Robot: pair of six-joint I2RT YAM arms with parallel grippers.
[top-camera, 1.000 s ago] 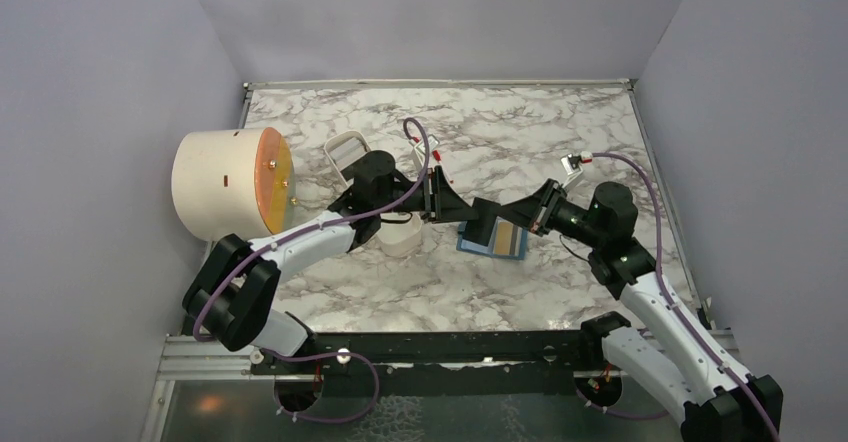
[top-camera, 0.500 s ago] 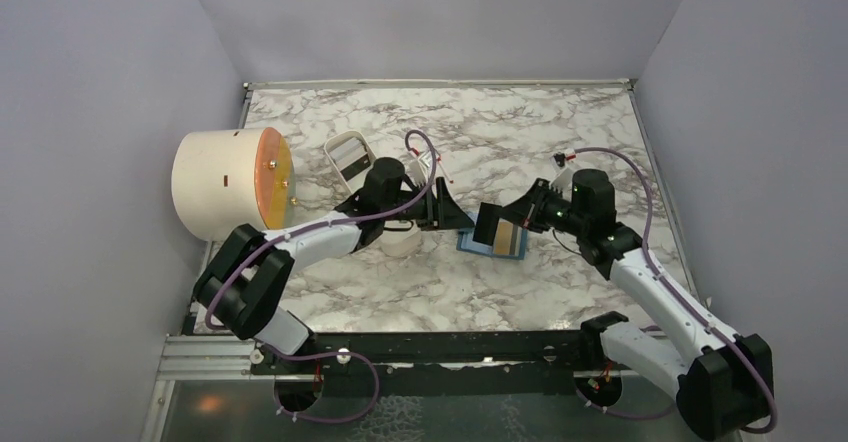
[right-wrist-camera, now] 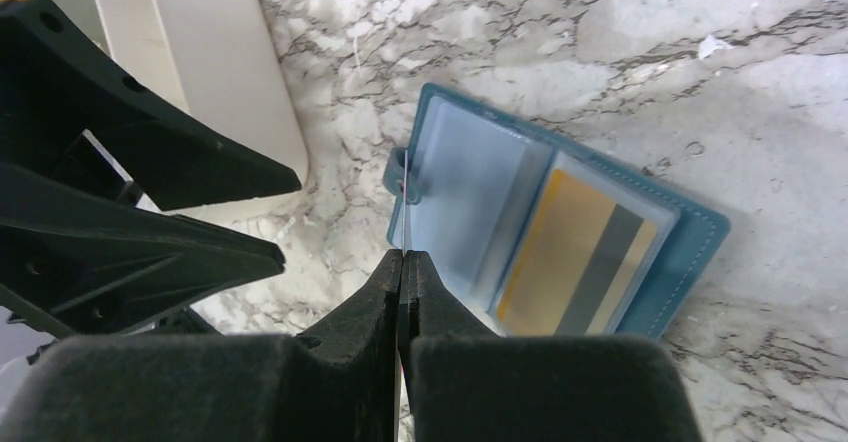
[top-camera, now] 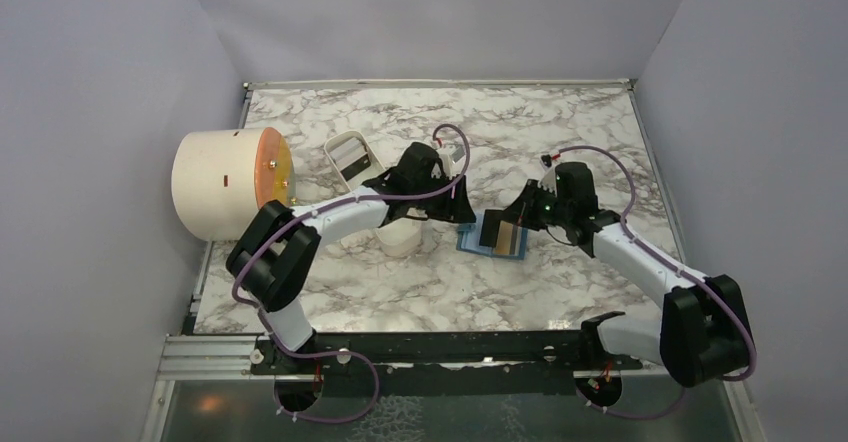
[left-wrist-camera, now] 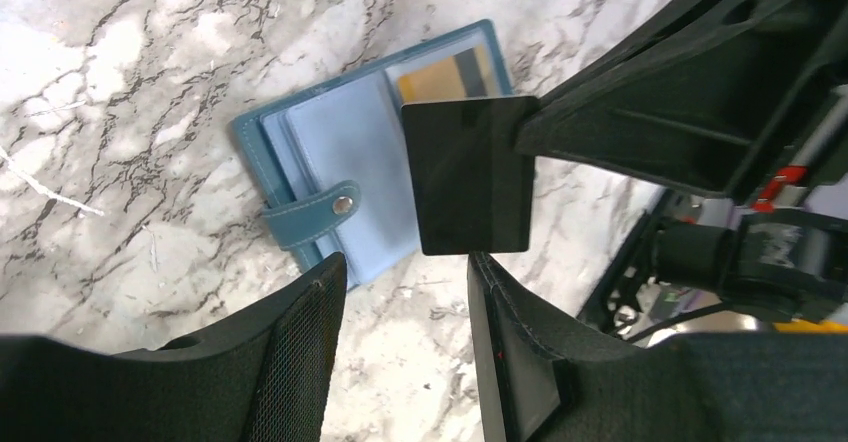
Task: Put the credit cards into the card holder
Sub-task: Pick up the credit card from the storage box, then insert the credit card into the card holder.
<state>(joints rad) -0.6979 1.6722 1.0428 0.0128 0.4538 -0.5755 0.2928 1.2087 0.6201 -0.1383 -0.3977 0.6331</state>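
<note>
The teal-blue card holder (top-camera: 478,245) lies open on the marble, its snap strap (left-wrist-camera: 315,214) to one side. A yellow-orange credit card with a grey band (right-wrist-camera: 575,257) sits in its clear pocket. My right gripper (right-wrist-camera: 402,260) is shut on the dark credit card (left-wrist-camera: 468,174), which it holds on edge just above the holder's other panel. In the right wrist view that card shows only as a thin pale edge (right-wrist-camera: 405,224). My left gripper (left-wrist-camera: 405,287) is open just beside the dark card's free end, and nothing is between its fingers.
A cream cylinder with a round orange face (top-camera: 225,182) lies at the left edge. A small white container (top-camera: 400,234) sits under the left arm and a small white-rimmed holder (top-camera: 350,154) stands behind it. Purple cables loop over both wrists.
The left gripper has opened off the dark card, which stays in the right gripper. The left arm has reached further right and the right wrist has drawn in over the holder.
</note>
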